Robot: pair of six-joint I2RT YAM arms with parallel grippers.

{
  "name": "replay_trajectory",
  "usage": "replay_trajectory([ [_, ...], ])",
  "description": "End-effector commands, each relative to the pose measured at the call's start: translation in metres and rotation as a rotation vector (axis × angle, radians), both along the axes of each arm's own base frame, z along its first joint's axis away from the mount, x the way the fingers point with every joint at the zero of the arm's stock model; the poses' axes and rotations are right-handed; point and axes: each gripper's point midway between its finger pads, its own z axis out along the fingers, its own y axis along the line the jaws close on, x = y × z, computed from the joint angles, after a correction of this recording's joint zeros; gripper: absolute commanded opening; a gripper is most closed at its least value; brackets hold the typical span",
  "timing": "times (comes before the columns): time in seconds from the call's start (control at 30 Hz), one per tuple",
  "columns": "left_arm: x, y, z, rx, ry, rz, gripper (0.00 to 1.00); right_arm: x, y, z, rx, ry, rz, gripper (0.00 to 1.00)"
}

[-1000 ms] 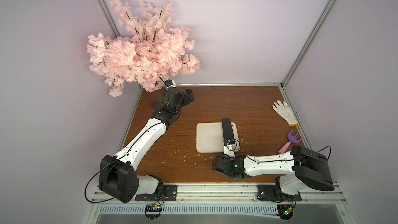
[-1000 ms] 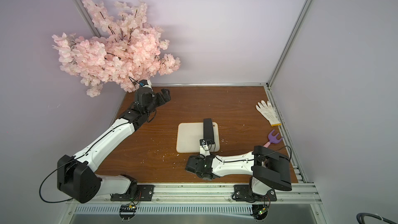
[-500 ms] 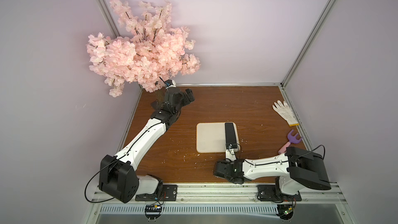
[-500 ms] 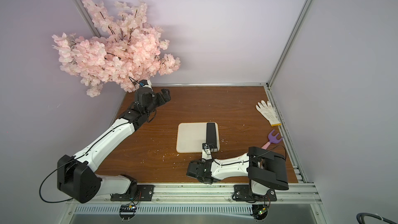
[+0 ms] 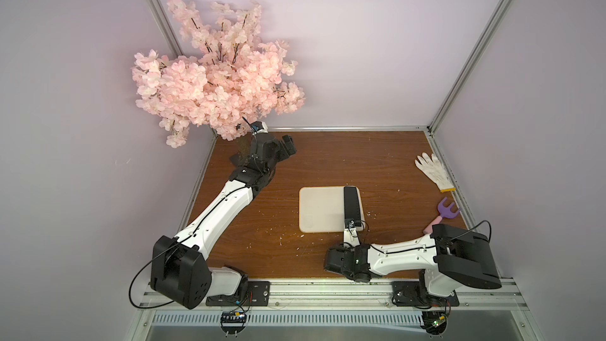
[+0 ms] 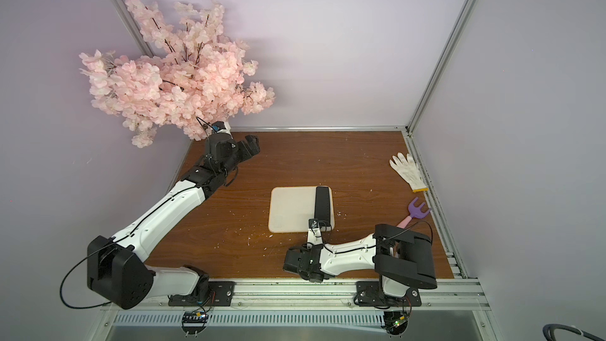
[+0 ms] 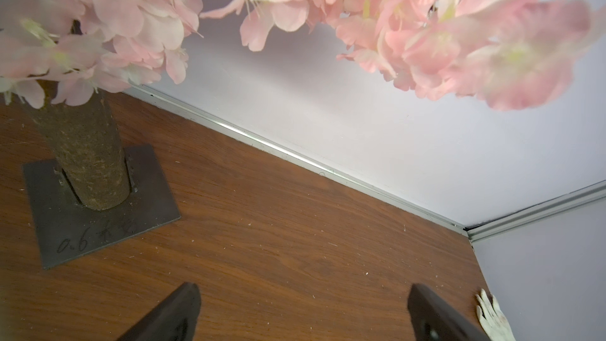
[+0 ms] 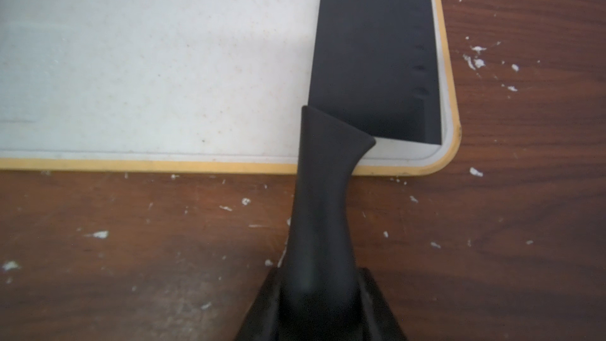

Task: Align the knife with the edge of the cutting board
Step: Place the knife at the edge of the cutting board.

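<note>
Black knife (image 8: 373,44), handle clamped in right claw (image 8: 319,293), blade ahead along cutting board (image 8: 147,60) rim; left claw (image 7: 303,313) apart.

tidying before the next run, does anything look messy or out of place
White flecks litter the table around the cutting board. A white glove and purple toy rake lie stray at the table's side. The knife sits straight along the board's edge.

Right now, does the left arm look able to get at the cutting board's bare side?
Probably yes. The left gripper, fingers open, hangs by the blossom tree's trunk, with only table between it and the cutting board. The right gripper holds the knife along the opposite edge.
</note>
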Motion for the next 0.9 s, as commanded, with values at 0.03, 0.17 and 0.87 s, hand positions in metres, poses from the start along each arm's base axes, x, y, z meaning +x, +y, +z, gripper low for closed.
replay_trajectory([
  [0.03,0.003,0.009,0.005,0.023,-0.014,0.023,1.0,-0.001,-0.008,-0.007,-0.041,0.001,-0.01,0.0],
  [0.17,0.003,0.01,0.007,0.027,-0.017,0.027,1.0,-0.002,-0.01,-0.006,-0.032,-0.002,-0.009,0.0],
  [0.87,0.002,0.014,0.01,0.04,-0.025,0.041,1.0,-0.005,-0.018,0.003,-0.049,-0.002,0.004,0.0],
])
